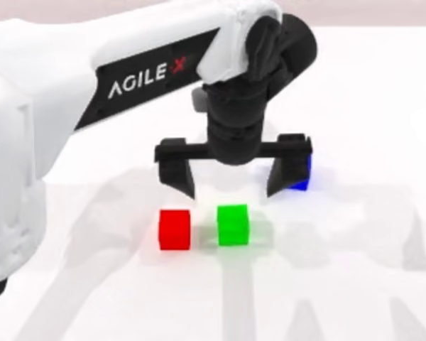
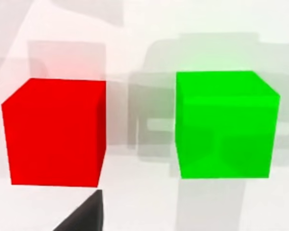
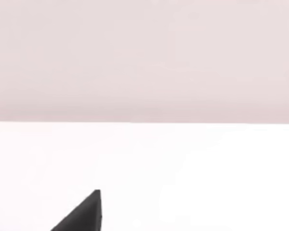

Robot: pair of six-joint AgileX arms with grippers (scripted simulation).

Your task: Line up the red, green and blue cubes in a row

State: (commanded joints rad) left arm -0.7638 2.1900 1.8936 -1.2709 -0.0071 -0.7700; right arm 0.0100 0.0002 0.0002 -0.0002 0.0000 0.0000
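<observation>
**Red and green cubes side by side, blue cube behind the left gripper's finger**

The red cube (image 1: 175,229) and the green cube (image 1: 233,224) sit on the white table (image 1: 369,106), near its middle. They are side by side in a row, the red one at the left and the green one at the right, with a narrow gap between them; they do not touch. Both stand flat and squarely. In the left wrist view the red cube (image 2: 55,132) and the green cube (image 2: 226,125) show the same order, with bare table between them.

The blue cube (image 1: 301,177) is farther back and to the right of the green one, not in line with the other two. Only a part of it is visible, because one finger hides the rest.

The left gripper (image 1: 231,179) hangs above the table just behind the red and green cubes. Its fingers (image 1: 179,170) are spread wide and hold nothing.

The right arm is not seen from above. Its wrist view shows only bare table, a pale wall and one dark finger tip (image 3: 84,214), so I cannot tell how its fingers stand.
</observation>
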